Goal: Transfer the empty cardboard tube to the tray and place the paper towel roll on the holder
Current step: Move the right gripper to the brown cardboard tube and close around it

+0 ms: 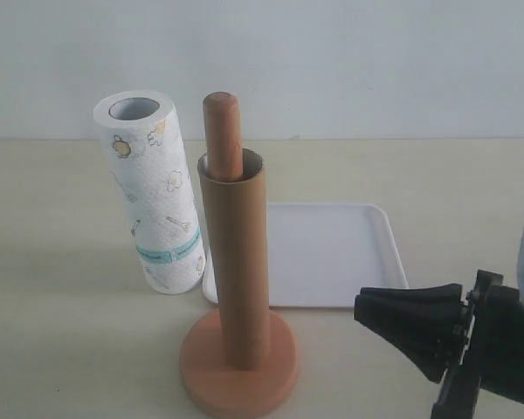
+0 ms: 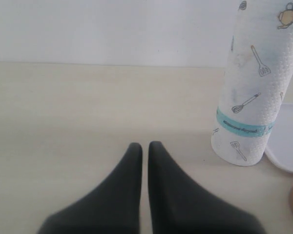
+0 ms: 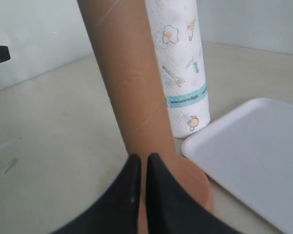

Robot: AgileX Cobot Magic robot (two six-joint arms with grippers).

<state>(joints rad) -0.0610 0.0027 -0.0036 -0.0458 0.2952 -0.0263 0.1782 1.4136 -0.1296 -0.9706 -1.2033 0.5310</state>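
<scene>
Exterior view first: the empty cardboard tube (image 1: 236,262) is sleeved upright over the post of the holder (image 1: 238,371), and the post's rounded top pokes out above it. So the holder is basically occupied, which I'd guess is why the tube has to go first. The holder sits toward the near edge of the tabletop (image 1: 52,262). The paper towel roll (image 1: 153,192) stands on end just behind it, closer to the far edge. Parked like that, its hollow core faces up, ready to drop onto the post. The tray (image 1: 332,253) lies flat and bare beside the roll. The two are so close I can't tell if they touch. The right tool (image 1: 367,310) comes in low from the right edge with its jaws pinched together and nothing in them. It points at the tube's lower half but is clear of it.

Left wrist view: the left tool (image 2: 145,146) is closed too, empty, over bare tabletop. The roll is off to one side and nothing is touching it.

Right wrist view: the closed right tool (image 3: 144,158) is lined up on the bottom of the tube, right where it meets the holder's disc base. My read is that it needs to open up before it can grab anything.
</scene>
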